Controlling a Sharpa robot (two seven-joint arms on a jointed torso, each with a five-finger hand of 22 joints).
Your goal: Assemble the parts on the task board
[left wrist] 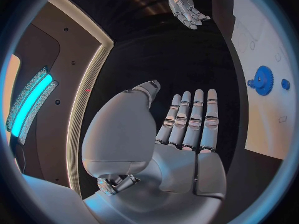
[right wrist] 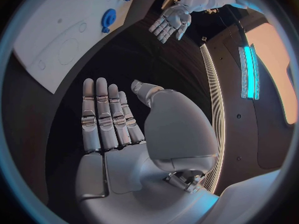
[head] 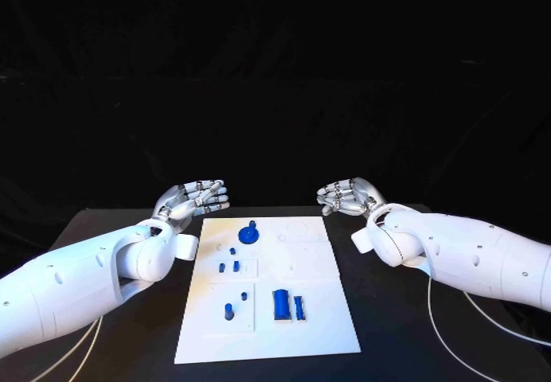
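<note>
Centrally on the black table [head: 103, 231] lies the white task board [head: 267, 334], long side running away from the robot. Blue parts on it: a gear-shaped wheel [head: 249, 235] at the far end, two small pegs [head: 228, 260] behind it toward the middle, a larger and a smaller peg on the near-left plate, and a tall block [head: 280, 303] with a thinner bar [head: 299, 307] just beside it on the near right. Pale circular recesses on the far-right part of the board hold nothing that I can see.

Left hand [head: 193, 198] hangs off the board's far-left corner, right hand [head: 347, 195] off its far-right corner; both clear of the board, palms turned back toward the robot, fingers straight and side by side, holding nothing. Wrist views confirm: flat, bare palms.

Judgement: whether the blue pieces sit in final seats cannot be settled; the layout fits both a board awaiting assembly and one just finished. For any pick, approach from above, pinch small pegs low on the body, keep the other hand off the board's edge so it does not slide.

Writing: none legible on board, parts or arms.
</note>
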